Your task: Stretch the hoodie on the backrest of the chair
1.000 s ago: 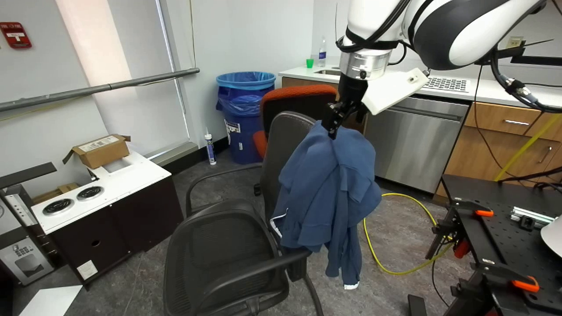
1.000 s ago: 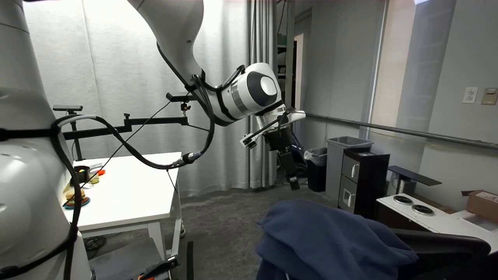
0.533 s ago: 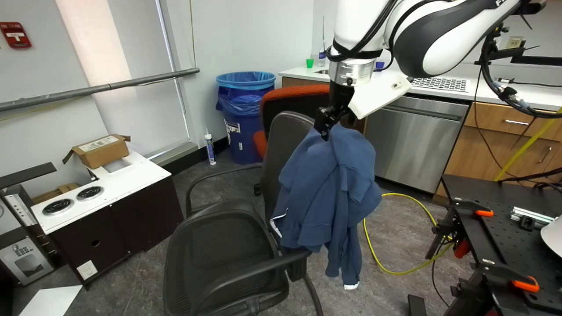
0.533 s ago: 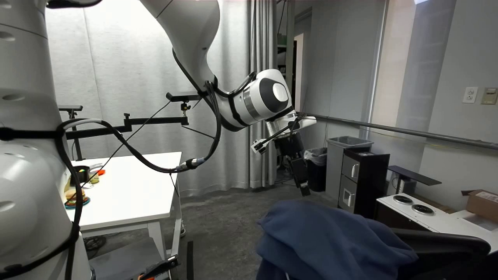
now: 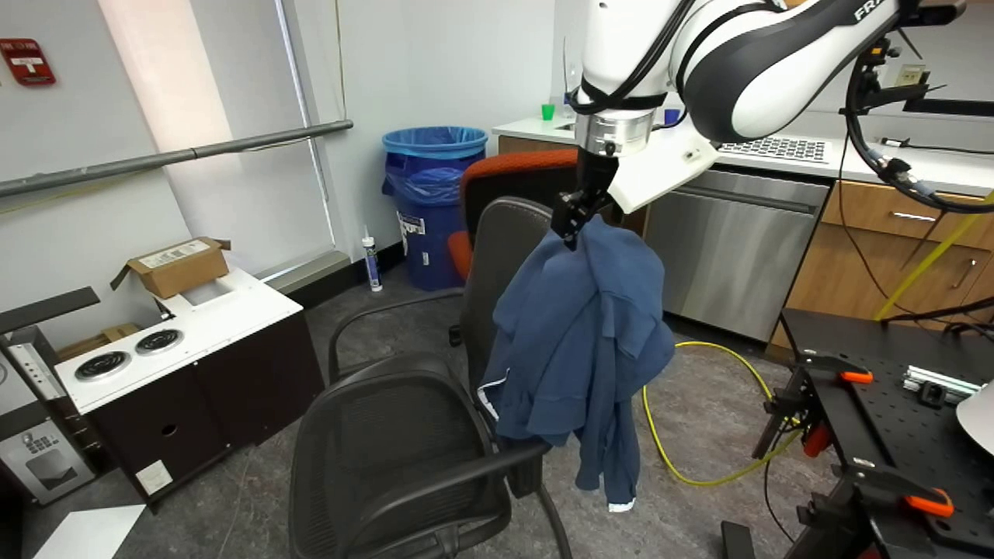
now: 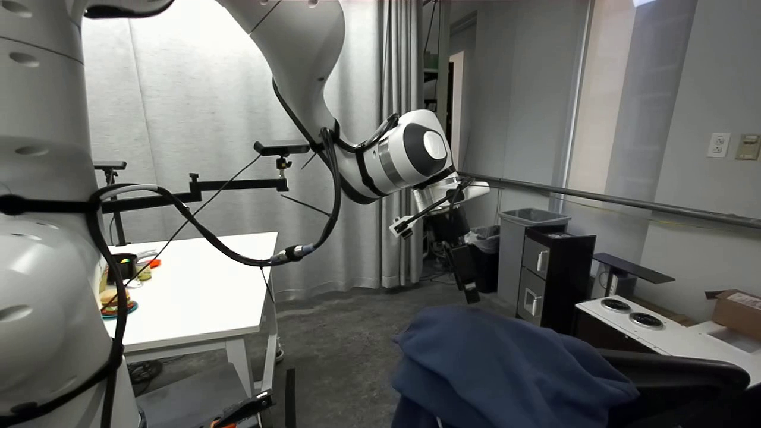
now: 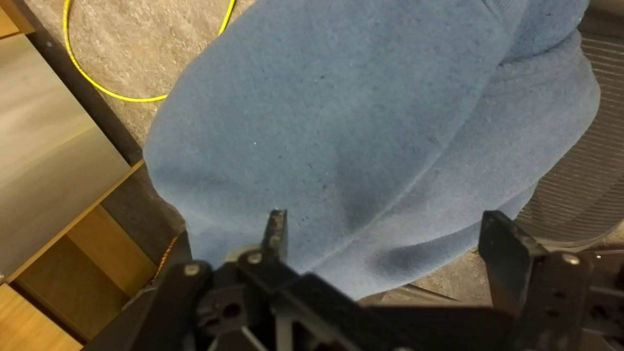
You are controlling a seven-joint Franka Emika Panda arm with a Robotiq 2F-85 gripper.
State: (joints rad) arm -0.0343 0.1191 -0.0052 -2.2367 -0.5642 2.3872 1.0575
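Note:
The blue hoodie (image 5: 578, 334) hangs bunched over one side of the black backrest (image 5: 503, 248) of the office chair (image 5: 388, 442), one sleeve hanging towards the floor. The backrest's other upper part is bare. In an exterior view the hoodie (image 6: 493, 362) covers the near part of the backrest (image 6: 672, 365). My gripper (image 5: 569, 239) is above the hoodie's top, near the backrest's upper edge; it also shows in an exterior view (image 6: 471, 295), apart from the cloth. In the wrist view the gripper (image 7: 385, 214) is open and empty, fingers wide apart, with the hoodie (image 7: 341, 112) beyond them.
An orange-backed chair (image 5: 528, 164) stands right behind the backrest. A blue bin (image 5: 432, 210) is behind it. A counter with a dishwasher (image 5: 734, 252) stands at the back. A black table (image 5: 877, 435) is at right. A yellow cable (image 5: 656, 435) lies on the floor.
My open gripper has moved towards the backrest, leftward in an exterior view, rightward and slightly down in an exterior view. The hoodie and chair have not moved.

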